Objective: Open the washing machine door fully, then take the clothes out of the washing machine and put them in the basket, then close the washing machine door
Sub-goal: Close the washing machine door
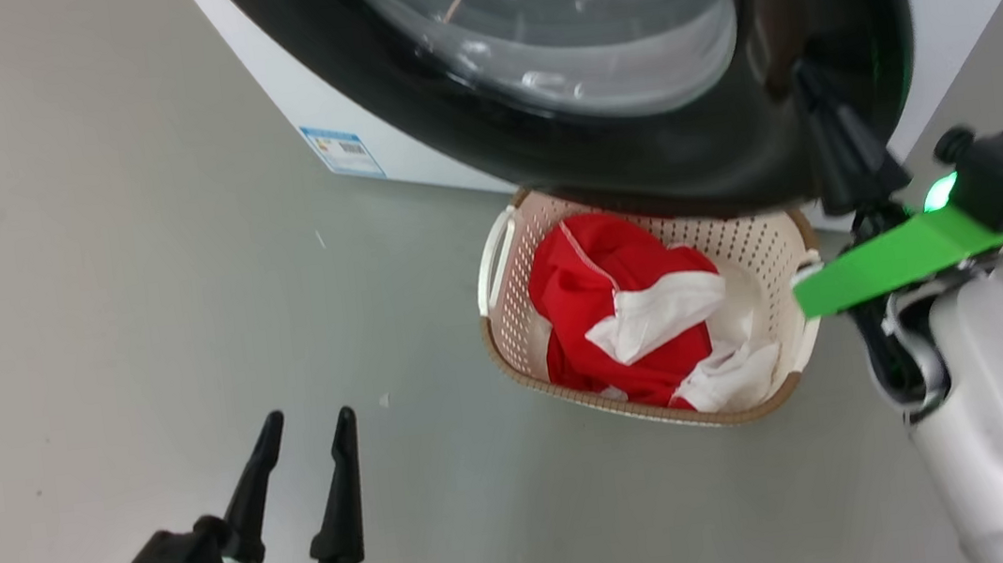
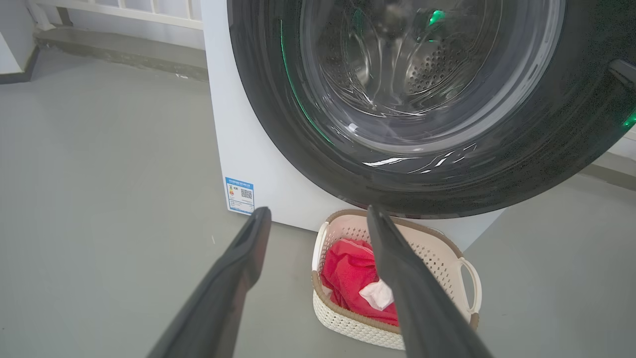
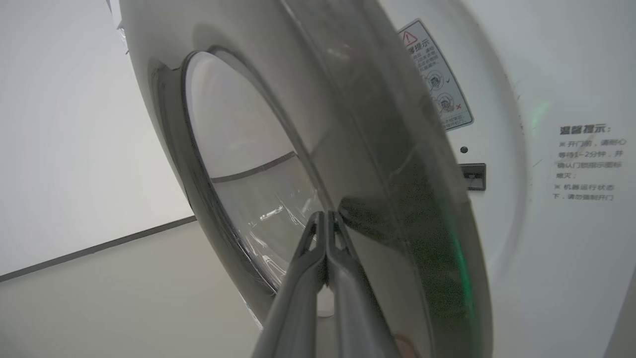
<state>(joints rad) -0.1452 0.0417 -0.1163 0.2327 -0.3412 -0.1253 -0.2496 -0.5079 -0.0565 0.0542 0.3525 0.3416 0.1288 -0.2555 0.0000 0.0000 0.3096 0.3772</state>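
Observation:
The washing machine door (image 1: 685,147), a black-rimmed round glass window, stands partly swung out from the white washing machine (image 1: 412,155) and overhangs the basket (image 1: 517,336). Red and white clothes (image 1: 598,299) lie in the basket on the floor. My right gripper (image 1: 807,77) is shut and empty, its tips against the door's black rim at the right; in the right wrist view the closed gripper (image 3: 325,215) touches the glossy door (image 3: 377,174). My left gripper (image 1: 309,419) hangs open and empty over the floor, left of the basket. The left wrist view looks between the gripper (image 2: 318,211) fingers at the door (image 2: 298,149), basket (image 2: 348,323) and clothes (image 2: 348,273).
The machine front (image 3: 546,248) carries a latch slot (image 3: 472,176) and a warning sticker (image 3: 437,74) just beyond the door's edge. A blue label (image 1: 342,151) marks the machine's lower left corner. Grey floor spreads left of the basket, with a raised ledge (image 2: 124,49) at the back.

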